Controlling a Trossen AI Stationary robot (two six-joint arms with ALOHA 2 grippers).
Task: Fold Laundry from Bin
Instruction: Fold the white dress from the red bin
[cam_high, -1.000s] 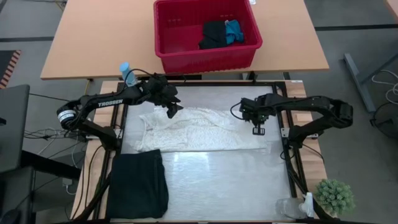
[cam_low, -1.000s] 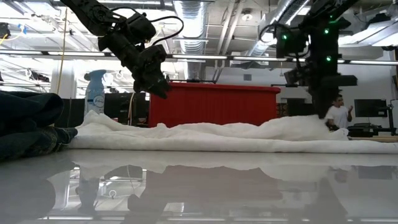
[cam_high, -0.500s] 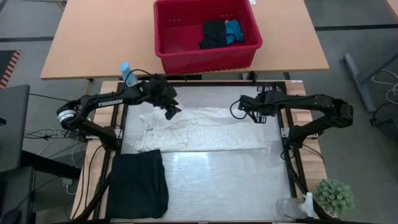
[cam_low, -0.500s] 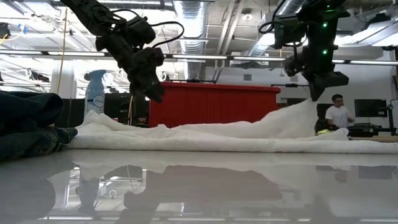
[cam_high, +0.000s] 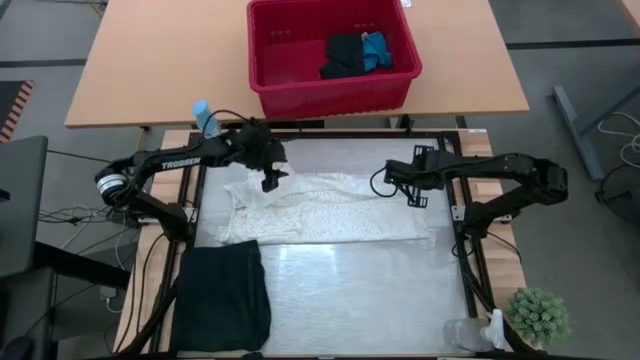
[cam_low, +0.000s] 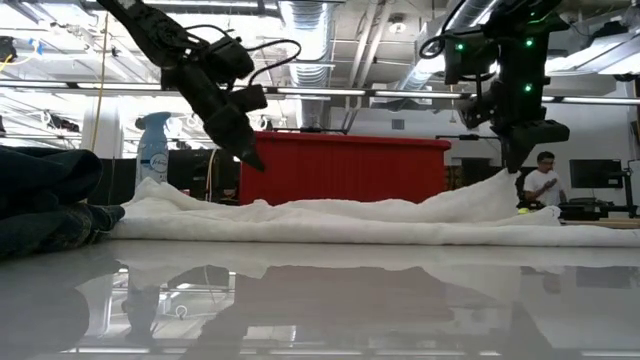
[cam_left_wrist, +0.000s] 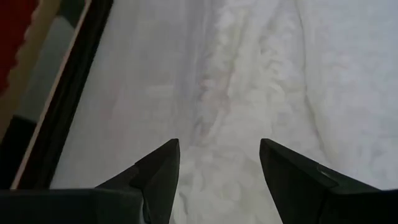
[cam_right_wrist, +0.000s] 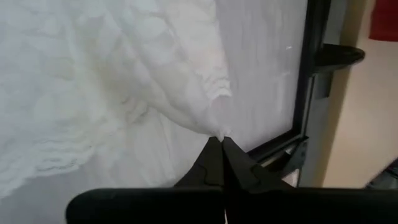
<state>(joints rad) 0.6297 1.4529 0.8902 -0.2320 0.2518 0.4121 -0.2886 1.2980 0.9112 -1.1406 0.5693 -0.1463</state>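
We have the white crinkled garment (cam_high: 318, 208) spread on the surface (cam_high: 380, 300) in front of the red bin (cam_high: 330, 92), and we are at the step of laying it flat and taking hold of its far edge for the first fold. Our right gripper (cam_high: 416, 197) sits at the garment's far right corner, on the side nearest the bin, with its fingers pressed together and pinching a peak of the white cloth; the low view shows that corner drawn up off the surface into a small tent. Our left gripper (cam_high: 270, 182) hovers over the garment's far left corner, fingers spread and holding nothing, the cloth lying just beneath its tips in the left wrist view. A folded black garment (cam_high: 222, 298) rests on the near left part of the surface, away from the bin, and a dark item and a small bright blue one (cam_high: 377, 50) remain inside the bin. Next, we judge, the left gripper must come down and pinch its corner so both can lift the edge evenly.
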